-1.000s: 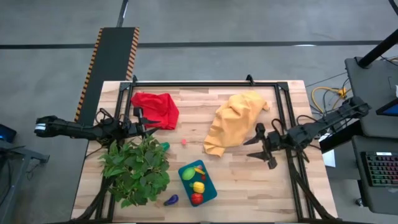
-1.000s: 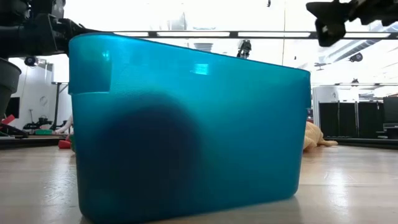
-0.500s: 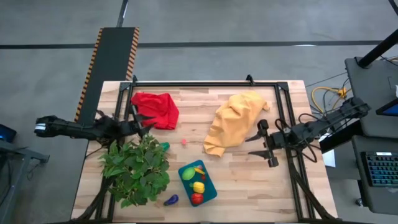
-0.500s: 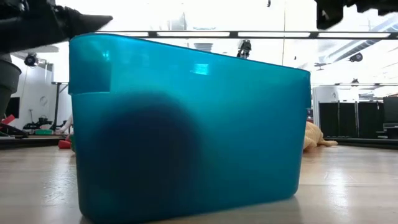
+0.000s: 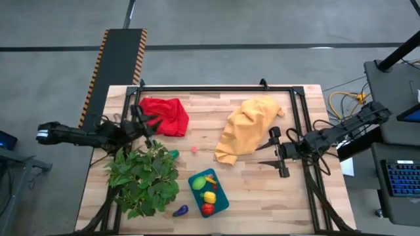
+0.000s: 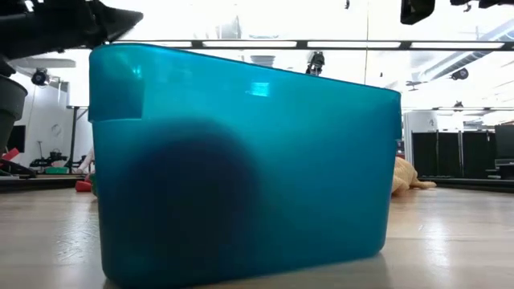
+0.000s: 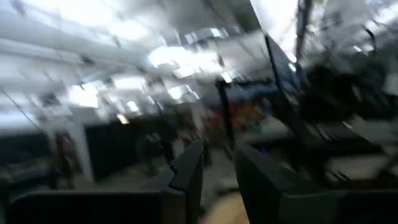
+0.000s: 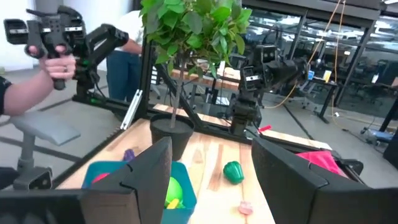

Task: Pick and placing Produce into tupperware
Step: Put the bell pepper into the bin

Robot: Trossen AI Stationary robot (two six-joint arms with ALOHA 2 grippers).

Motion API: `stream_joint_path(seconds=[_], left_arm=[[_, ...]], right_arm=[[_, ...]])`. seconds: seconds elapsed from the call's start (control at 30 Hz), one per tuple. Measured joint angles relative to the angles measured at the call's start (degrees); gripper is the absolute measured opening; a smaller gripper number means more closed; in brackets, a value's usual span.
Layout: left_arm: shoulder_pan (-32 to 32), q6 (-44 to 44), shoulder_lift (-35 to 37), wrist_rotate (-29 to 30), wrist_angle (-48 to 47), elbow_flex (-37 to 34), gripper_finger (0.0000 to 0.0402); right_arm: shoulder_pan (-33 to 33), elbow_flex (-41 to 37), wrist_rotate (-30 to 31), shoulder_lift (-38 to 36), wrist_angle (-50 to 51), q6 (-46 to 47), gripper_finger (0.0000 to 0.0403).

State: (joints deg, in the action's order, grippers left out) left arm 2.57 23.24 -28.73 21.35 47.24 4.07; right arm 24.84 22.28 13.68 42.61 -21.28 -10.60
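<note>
The teal tupperware [image 5: 209, 192] sits near the table's front edge and fills the low view [image 6: 241, 160]. It holds a green, a yellow and a red piece of produce. A purple piece [image 5: 180, 211] lies on the table beside its near left corner. A green pepper [image 5: 173, 155] [image 8: 232, 171] and a small pink piece [image 5: 194, 149] [image 8: 244, 207] lie farther back. My left gripper [image 5: 152, 126] is open and empty, in the air at the red cloth's left edge. My right gripper [image 5: 266, 156] [image 8: 211, 162] is open and empty, in the air right of the yellow cloth.
A big leafy potted plant [image 5: 143, 180] stands left of the tupperware. A red cloth [image 5: 164, 115] lies at the far left and a yellow-orange cloth [image 5: 249, 128] at the far right. A black frame [image 5: 216, 88] runs along the table's edges. A person's hand [image 8: 50, 50] holds a controller beyond the table.
Both grippers have gone up, as the low view shows. My left gripper has also shifted a little toward the far edge and tipped upward. No produce has moved.
</note>
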Motion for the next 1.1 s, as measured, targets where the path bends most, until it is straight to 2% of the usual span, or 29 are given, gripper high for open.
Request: stream_joint_path(seconds=[0.1,0.2,0.37,0.5,0.67,0.9,1.1], left_arm=[[0.0,-4.3,0.4,-3.0,-10.9,1.6,0.0077],[-0.4,-5.8,-1.4,-2.7,-19.1,5.4,0.0077],[-1.3,-6.2,-6.5,-2.7,-33.5,16.1,0.0077],[-1.6,-1.7,-11.3,2.1,-36.1,22.5,0.0077],[-1.6,1.6,-16.3,10.5,-35.1,26.0,0.0077],[-1.7,1.2,-20.9,11.9,-36.5,25.8,0.0077],[-1.7,1.0,-21.4,11.1,-39.6,26.6,0.0082]], right_arm=[[0.0,0.0,0.4,0.2,-0.4,-0.1,0.0215],[0.0,0.1,1.8,0.0,-0.4,-0.2,0.0215],[-0.1,0.8,3.0,-0.2,-0.5,-2.0,0.0215],[-0.1,1.2,3.0,-0.1,-0.5,-2.1,0.0215],[-0.1,1.5,3.0,-0.2,-0.3,-2.1,0.0215],[-0.1,1.5,2.9,-0.1,0.1,-1.9,0.0215],[-0.1,1.5,2.9,-0.1,0.1,-1.9,0.0215]])
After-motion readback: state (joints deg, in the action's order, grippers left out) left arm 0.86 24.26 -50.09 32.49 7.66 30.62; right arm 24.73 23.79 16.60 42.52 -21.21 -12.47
